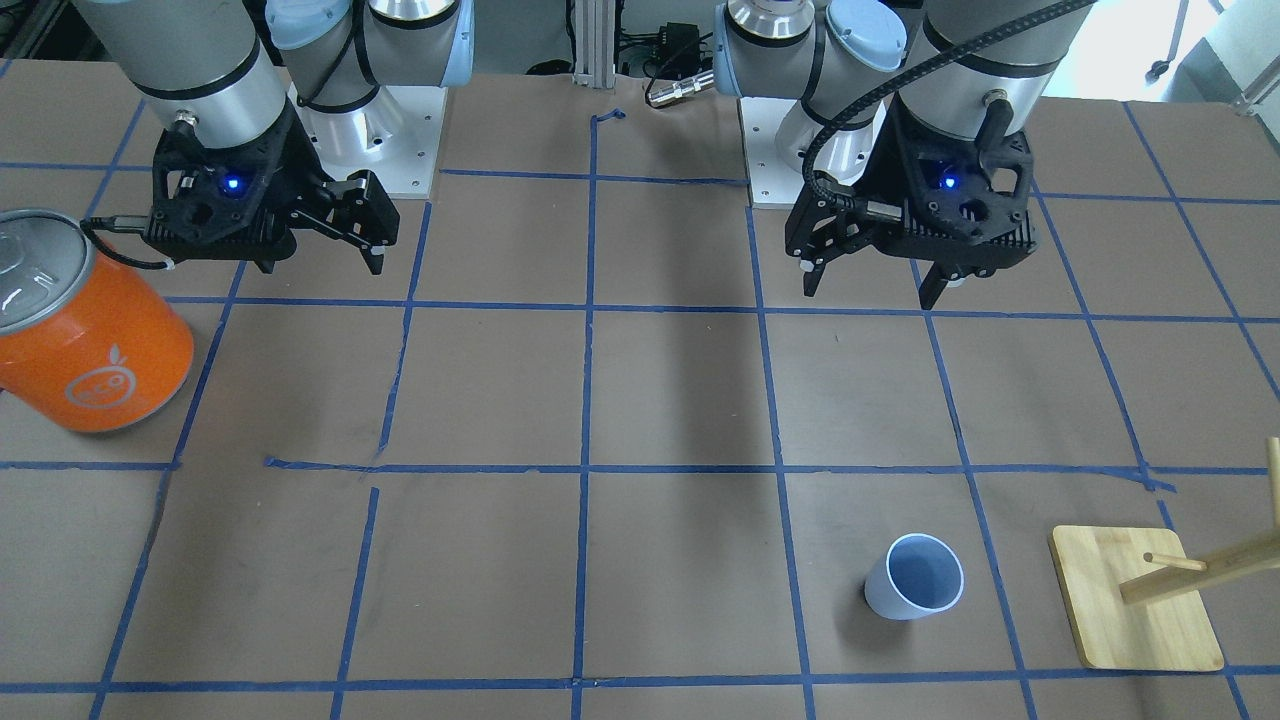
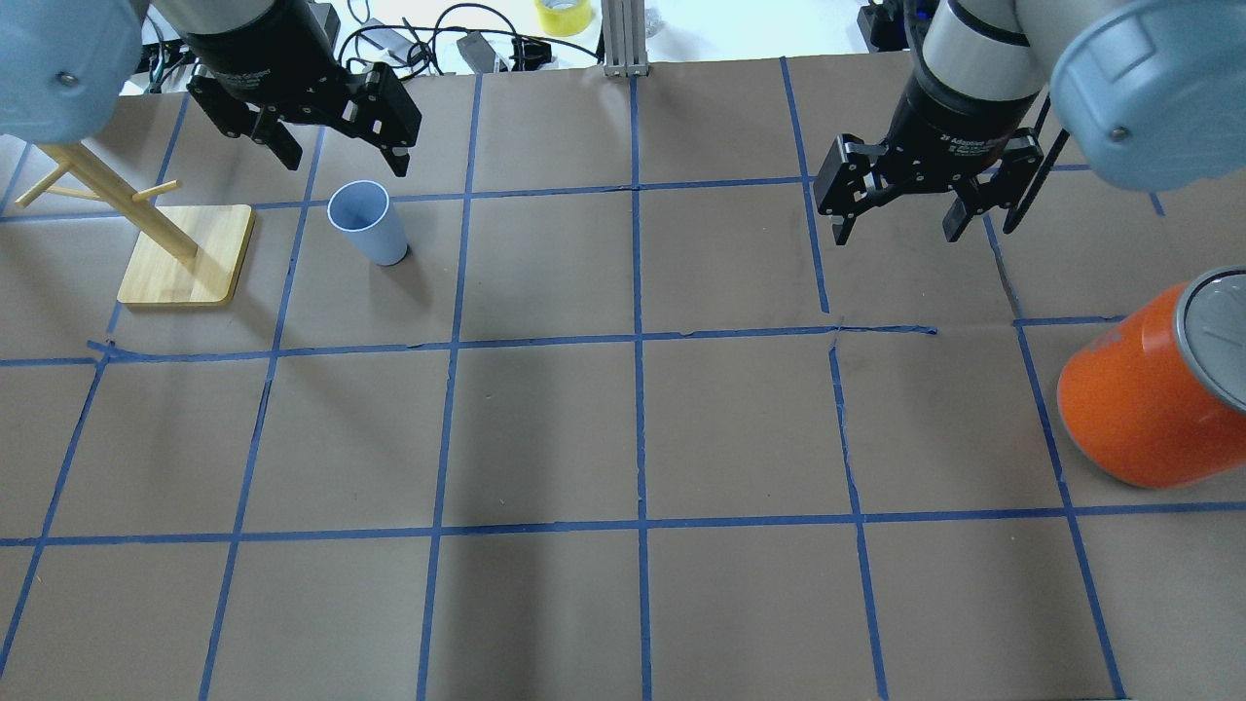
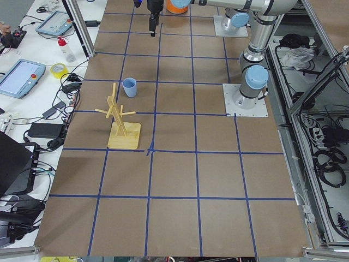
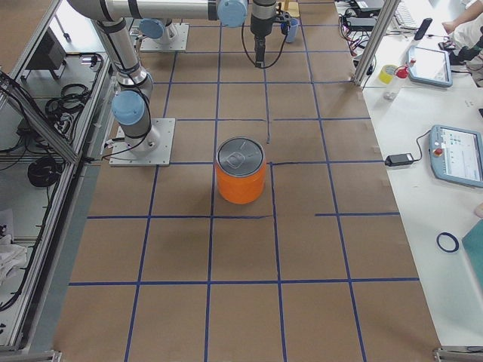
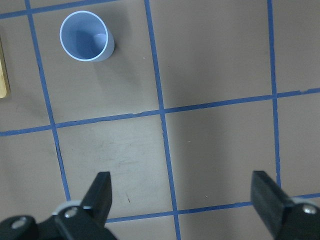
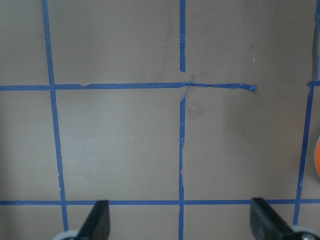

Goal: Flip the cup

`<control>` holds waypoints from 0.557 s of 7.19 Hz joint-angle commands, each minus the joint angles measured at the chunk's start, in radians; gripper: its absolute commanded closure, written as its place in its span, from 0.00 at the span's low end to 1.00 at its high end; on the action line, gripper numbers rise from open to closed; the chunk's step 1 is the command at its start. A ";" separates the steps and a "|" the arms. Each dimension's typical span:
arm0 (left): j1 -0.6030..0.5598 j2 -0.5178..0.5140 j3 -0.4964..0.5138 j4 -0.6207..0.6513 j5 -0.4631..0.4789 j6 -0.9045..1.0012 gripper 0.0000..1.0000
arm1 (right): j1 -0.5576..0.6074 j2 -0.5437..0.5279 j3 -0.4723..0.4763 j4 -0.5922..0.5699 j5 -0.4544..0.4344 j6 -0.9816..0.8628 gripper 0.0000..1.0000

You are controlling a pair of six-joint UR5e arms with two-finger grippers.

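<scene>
The small pale-blue cup [image 1: 913, 590] stands upright on the table with its mouth up; it also shows in the overhead view [image 2: 368, 222], the exterior left view [image 3: 129, 87] and the left wrist view [image 5: 85, 37]. My left gripper [image 2: 346, 164] is open and empty, hovering high above the table, well short of the cup, and it shows in the front view [image 1: 868, 290] too. My right gripper [image 2: 896, 236] is open and empty, far from the cup, over bare table [image 1: 320, 265].
A large orange can [image 2: 1149, 399] with a silver lid stands on my right side [image 1: 90, 340]. A wooden peg stand [image 2: 185, 258] on a square base sits beside the cup, on its outer side [image 1: 1135, 600]. Blue tape lines grid the brown table.
</scene>
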 commanded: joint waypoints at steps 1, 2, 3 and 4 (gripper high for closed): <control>-0.001 0.001 0.000 0.000 0.000 0.001 0.00 | 0.000 0.000 0.000 0.002 0.000 0.003 0.00; -0.001 0.002 -0.006 -0.002 0.000 0.001 0.00 | 0.000 0.000 0.002 0.003 -0.002 0.000 0.00; -0.001 0.010 -0.019 0.000 0.000 0.001 0.00 | 0.000 0.000 0.002 0.003 -0.002 -0.001 0.00; -0.001 0.017 -0.029 0.000 0.000 0.001 0.00 | 0.000 0.000 0.002 0.002 -0.002 -0.001 0.00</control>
